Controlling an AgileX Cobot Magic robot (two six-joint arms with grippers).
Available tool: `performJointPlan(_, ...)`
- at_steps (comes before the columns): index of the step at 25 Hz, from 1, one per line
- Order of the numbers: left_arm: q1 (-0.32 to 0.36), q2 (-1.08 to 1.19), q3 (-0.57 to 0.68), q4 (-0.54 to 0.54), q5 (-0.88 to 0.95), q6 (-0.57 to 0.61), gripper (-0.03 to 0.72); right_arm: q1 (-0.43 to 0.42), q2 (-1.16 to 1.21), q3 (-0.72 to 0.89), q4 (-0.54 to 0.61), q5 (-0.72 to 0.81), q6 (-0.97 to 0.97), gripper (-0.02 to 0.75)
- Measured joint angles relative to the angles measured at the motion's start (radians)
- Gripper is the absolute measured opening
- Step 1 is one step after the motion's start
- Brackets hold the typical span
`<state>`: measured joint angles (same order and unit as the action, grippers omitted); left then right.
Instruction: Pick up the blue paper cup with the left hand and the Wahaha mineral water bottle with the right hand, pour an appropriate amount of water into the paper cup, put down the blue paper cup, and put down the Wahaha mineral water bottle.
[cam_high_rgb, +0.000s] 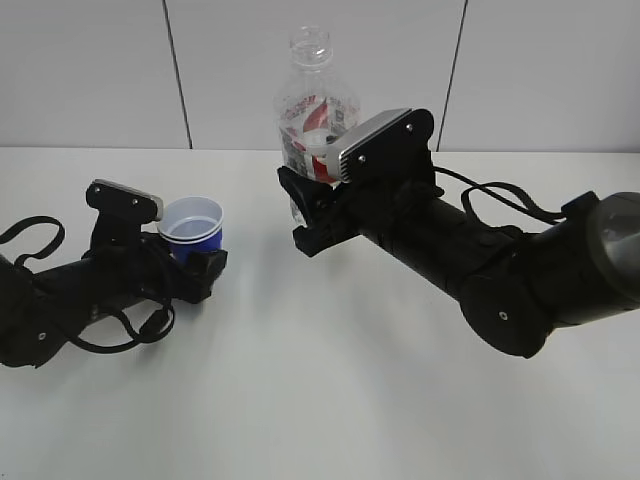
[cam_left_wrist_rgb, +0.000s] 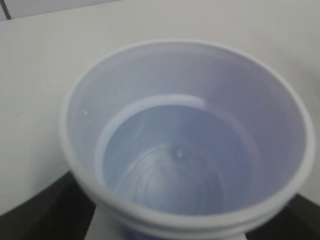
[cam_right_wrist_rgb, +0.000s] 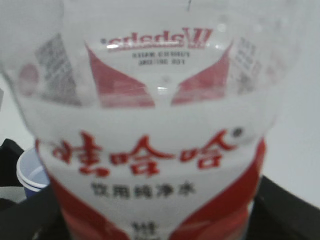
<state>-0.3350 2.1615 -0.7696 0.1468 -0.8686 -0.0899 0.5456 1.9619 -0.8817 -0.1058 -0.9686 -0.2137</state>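
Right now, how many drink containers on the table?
1. The blue paper cup stands at the left, between the left pincer's jaws. The Wahaha mineral water bottle is held upright above the table, partly hidden behind the right pincer.

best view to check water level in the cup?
Left wrist view: it looks straight down into the cup, showing water pooled at the bottom. The exterior view shows the cup from the side, interior mostly hidden. The right wrist view catches only a rim sliver beside the bottle.
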Motion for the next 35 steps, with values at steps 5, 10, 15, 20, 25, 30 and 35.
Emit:
performJointPlan(5,0.0,-0.021,0.083,-0.022,-0.009,0.0,0.647,0.0,0.0,0.0,0.021,0.0,0.0,0.496)
performJointPlan(10,-0.002,-0.124,0.212,-0.035,-0.025,0.0,0.643,0.0,0.004,0.0,0.092,0.025,0.0,0.496)
performJointPlan(15,-0.059,-0.3,0.338,-0.07,-0.037,0.0,0.637,-0.004,0.043,-0.002,0.225,0.025,0.0,0.496)
performJointPlan(20,-0.177,-0.52,0.369,-0.102,0.114,0.0,0.626,-0.023,0.11,-0.027,0.311,0.025,-0.002,0.496)
performJointPlan(25,-0.215,-0.705,0.383,-0.102,0.298,0.0,0.613,-0.058,0.173,-0.068,0.322,0.021,-0.002,0.496)
performJointPlan(30,-0.215,-0.852,0.387,-0.102,0.355,0.0,0.605,-0.076,0.21,-0.081,0.328,0.016,-0.002,0.496)
performJointPlan(35,-0.215,-0.895,0.387,-0.102,0.365,0.0,0.605,-0.076,0.227,-0.085,0.328,0.006,-0.002,0.541)
